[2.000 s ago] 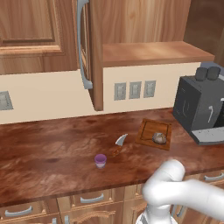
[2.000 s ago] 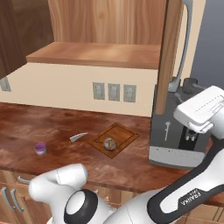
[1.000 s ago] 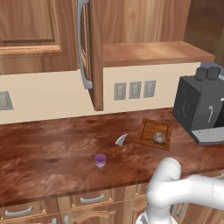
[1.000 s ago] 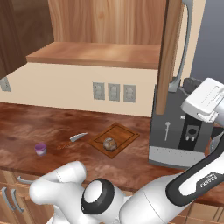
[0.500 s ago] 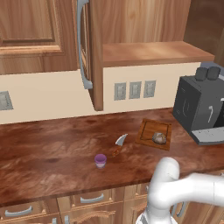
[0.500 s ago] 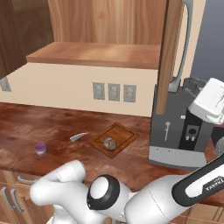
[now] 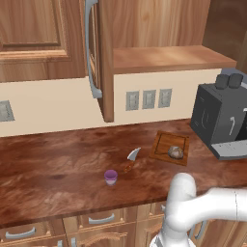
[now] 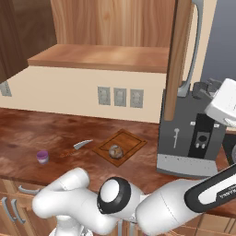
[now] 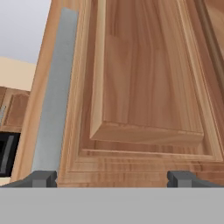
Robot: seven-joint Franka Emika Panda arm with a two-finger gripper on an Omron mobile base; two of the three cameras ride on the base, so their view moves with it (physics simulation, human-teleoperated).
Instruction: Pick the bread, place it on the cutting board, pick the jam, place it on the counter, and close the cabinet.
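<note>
Tool (image 9: 112,178) fingertips stand wide apart at the bottom of the hand view, nothing between them, facing the panelled face of the warm-brown wooden cabinet door (image 9: 144,87), with its long grey bar handle (image 9: 54,100) off toward one fingertip. In the right base view the white hand (image 8: 224,102) sits high on the right, just beside that open door (image 8: 179,55), which stands edge-on in front of the dark grey coffee machine (image 8: 193,133).

Out from there, the small brown-grey rounded bread (image 8: 114,150) lies on the small rectangular wooden cutting board (image 8: 133,140), and the tiny purple-topped jam jar (image 7: 111,176) stands on the dark reddish-brown mottled bench (image 7: 53,164), near the curved grey-bladed knife (image 7: 133,154). The light wooden shelf (image 7: 169,57) inside the cabinet is bare.

Judging by this, the things on the bench look unmoved and closing the cabinet is the step in hand. The next move would call for setting the tool against the door's outer face and pushing it round on its hinge until it shuts. The left door (image 7: 96,48) also stands ajar and may need the same.
</note>
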